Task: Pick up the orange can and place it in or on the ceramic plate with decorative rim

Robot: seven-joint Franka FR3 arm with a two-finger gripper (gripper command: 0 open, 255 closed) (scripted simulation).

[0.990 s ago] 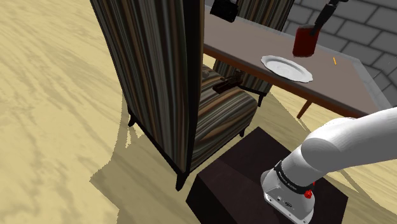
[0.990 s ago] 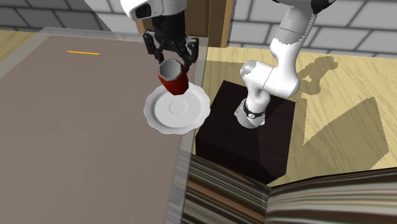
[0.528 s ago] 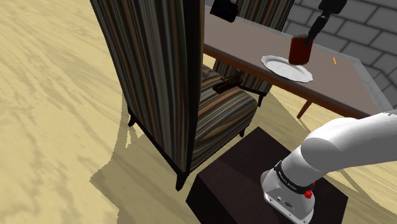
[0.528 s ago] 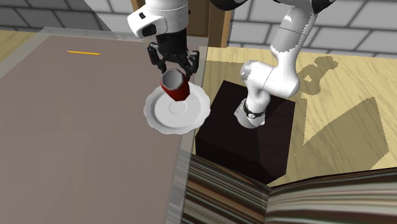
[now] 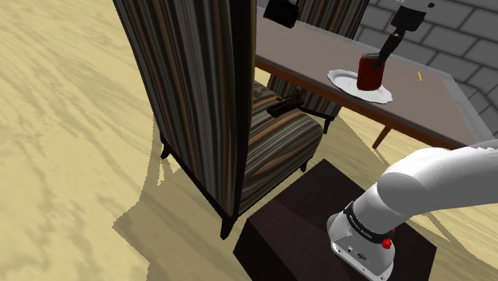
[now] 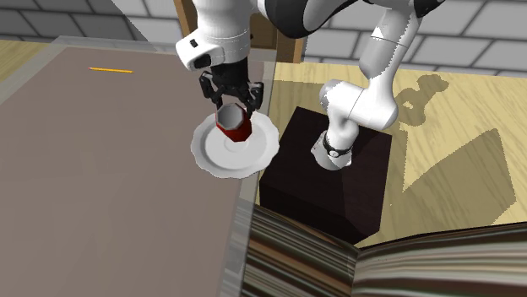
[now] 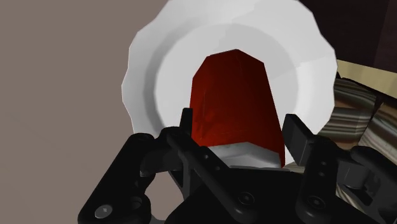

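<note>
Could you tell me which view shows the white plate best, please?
The second exterior view: it looks down on the white plate, showing nearly its whole scalloped rim around the red can. The wrist view shows much rim, but the can hides the middle. The shoulder view shows it far off, partly behind the can.

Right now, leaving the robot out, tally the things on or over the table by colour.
Red: 1, can
White: 1, plate
Orange: 1, thin streak
Black: 1, object at the table's far end
Total: 4
</note>
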